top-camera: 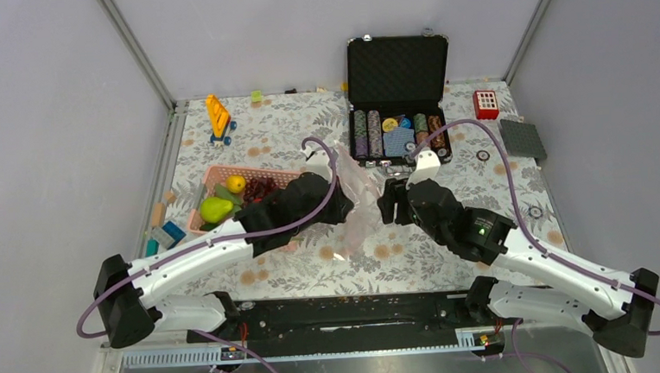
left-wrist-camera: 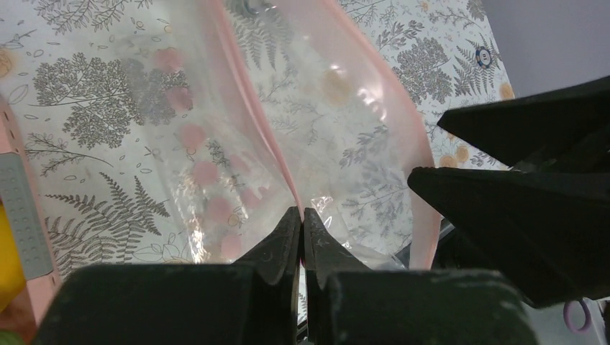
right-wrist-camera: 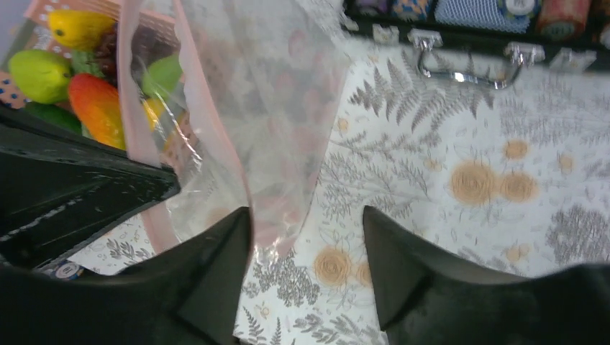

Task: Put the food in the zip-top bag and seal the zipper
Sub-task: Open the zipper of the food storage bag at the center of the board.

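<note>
The left gripper (left-wrist-camera: 302,215) is pinching shut on the zipper (left-wrist-camera: 248,104), the thin pink strip along the mouth of the zip-top bag (left-wrist-camera: 345,129), with its two black fingers pressing together on the strip right at their tips. From that pinch the clear bag is spreading away ahead of the fingers over the flower-patterned table (top-camera: 314,265), its mouth gaping so that a second stretch of the pink strip is curving off to the side nearer the right gripper (right-wrist-camera: 306,230). The right gripper is standing with its jaws apart and is gripping nothing. The bag's lower edge is hanging just beside its left finger, and whether it is touching that finger cannot be told. In the overhead view the two grippers are facing each other closely, with the bag (top-camera: 357,198) rising between them. The food is lying in the pink basket (top-camera: 222,177) behind the left gripper, on the side away from the right one: a red-orange mango (right-wrist-camera: 97,108), a yellow citrus (top-camera: 235,184) and dark grapes (top-camera: 259,188) among green pieces. Beyond the right gripper's tips an open black case (top-camera: 397,70) is sitting on the table.
</note>
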### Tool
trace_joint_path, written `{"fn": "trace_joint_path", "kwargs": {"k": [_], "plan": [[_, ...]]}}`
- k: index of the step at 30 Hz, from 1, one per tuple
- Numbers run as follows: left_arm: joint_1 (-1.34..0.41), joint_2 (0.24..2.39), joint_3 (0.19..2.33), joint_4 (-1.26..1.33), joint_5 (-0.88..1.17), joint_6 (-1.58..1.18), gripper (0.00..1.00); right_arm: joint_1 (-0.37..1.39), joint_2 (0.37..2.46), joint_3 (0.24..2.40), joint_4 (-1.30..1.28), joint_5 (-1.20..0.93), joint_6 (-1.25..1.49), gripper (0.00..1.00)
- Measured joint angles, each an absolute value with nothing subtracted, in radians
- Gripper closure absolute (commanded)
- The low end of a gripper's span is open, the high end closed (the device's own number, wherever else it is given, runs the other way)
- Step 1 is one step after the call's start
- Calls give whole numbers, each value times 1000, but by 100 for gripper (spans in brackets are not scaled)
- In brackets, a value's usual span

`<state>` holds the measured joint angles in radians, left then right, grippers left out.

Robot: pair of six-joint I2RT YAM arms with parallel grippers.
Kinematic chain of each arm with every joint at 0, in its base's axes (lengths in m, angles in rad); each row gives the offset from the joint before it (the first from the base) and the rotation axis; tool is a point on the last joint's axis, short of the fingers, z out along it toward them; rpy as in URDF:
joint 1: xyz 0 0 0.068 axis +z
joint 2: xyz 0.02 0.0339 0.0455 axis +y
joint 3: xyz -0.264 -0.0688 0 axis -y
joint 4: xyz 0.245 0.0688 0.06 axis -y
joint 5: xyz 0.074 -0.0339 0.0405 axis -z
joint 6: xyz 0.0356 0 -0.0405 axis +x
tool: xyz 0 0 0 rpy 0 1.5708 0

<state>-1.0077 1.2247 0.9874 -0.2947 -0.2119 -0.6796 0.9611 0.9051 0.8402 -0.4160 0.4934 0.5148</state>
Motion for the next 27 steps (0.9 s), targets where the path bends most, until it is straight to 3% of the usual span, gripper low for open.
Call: {"fn": "trace_joint_path", "kwargs": {"k": [6, 12, 15, 18, 22, 25, 27], "plan": [[-1034, 1223, 1029, -329, -255, -661, 100, 961, 890, 840, -231, 467, 461, 8], [-1043, 1227, 1045, -353, -270, -653, 100, 962, 945, 873, -148, 419, 429, 8], [-1049, 1227, 1051, -357, -275, -648, 100, 962, 1003, 904, -142, 434, 424, 13], [-1053, 1227, 1057, -366, -285, -635, 100, 962, 1069, 920, -143, 480, 436, 25], [-1053, 1225, 1085, -397, -327, -617, 100, 962, 1171, 953, -174, 524, 481, 69], [-1055, 1211, 1102, -424, -400, -606, 100, 960, 1208, 979, -232, 576, 502, 89], [-1055, 1189, 1110, -458, -478, -606, 100, 952, 1200, 982, -279, 610, 501, 96]]}}
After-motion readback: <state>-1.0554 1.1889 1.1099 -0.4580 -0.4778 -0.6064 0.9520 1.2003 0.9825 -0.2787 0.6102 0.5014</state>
